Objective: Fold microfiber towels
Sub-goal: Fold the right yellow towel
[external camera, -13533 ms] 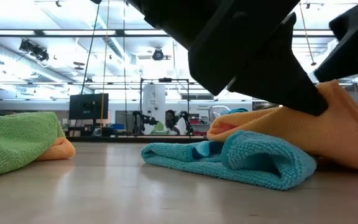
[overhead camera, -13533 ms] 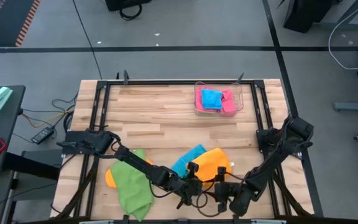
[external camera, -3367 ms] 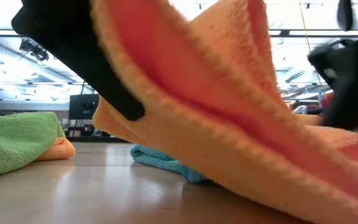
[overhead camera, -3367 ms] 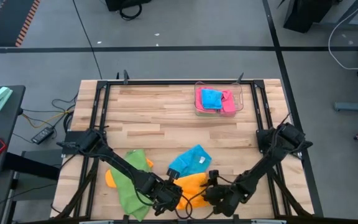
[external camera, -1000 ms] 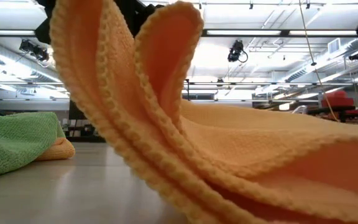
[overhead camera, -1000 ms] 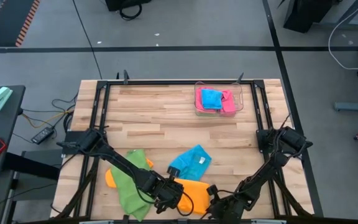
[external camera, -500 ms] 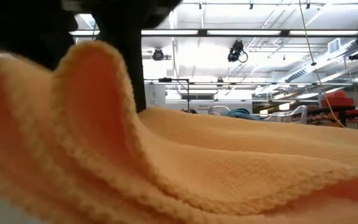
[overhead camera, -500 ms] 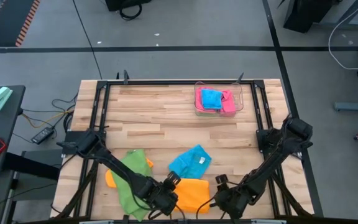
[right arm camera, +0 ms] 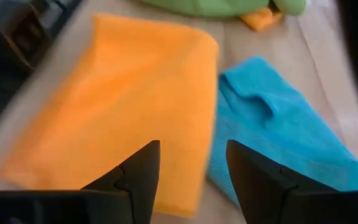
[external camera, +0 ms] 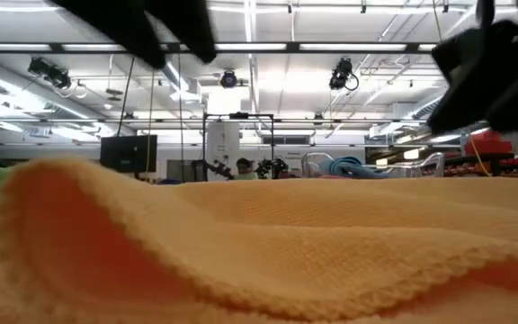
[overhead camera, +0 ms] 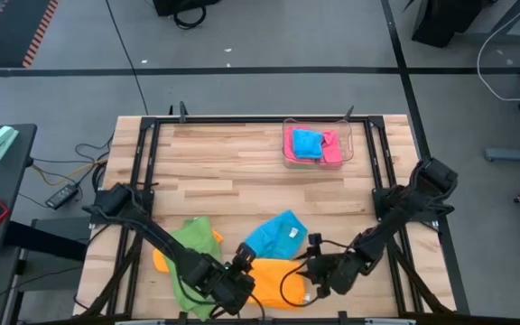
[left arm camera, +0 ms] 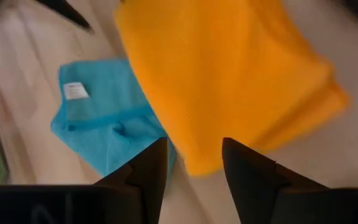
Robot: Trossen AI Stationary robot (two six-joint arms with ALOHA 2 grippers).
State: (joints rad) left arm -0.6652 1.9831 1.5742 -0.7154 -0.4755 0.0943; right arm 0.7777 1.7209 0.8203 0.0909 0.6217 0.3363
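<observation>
An orange microfiber towel point(overhead camera: 278, 282) lies folded flat near the table's front edge; it fills the foreground of the low view point(external camera: 259, 243). My left gripper point(overhead camera: 245, 271) hovers open just above its left end, and in the left wrist view point(left arm camera: 194, 168) the gap between the fingers is bare. My right gripper point(overhead camera: 308, 268) stands open above its right end point(right arm camera: 194, 177), touching nothing. A sky-blue towel point(overhead camera: 274, 235) lies crumpled just behind the orange one. A green towel point(overhead camera: 188, 262) lies to the left over another orange one point(overhead camera: 160, 258).
A clear tray point(overhead camera: 289, 159) at the far right holds a blue towel point(overhead camera: 307, 143) and a pink one point(overhead camera: 331, 149). Black frame rails point(overhead camera: 143, 181) run along the table's left and right sides. Bare wood lies between the tray and the loose towels.
My left gripper has opened and let go of the orange towel, which has dropped from a raised fold to lie flat and folded on the table. My left gripper has risen and drawn back a little to the left; my right gripper has barely moved.
</observation>
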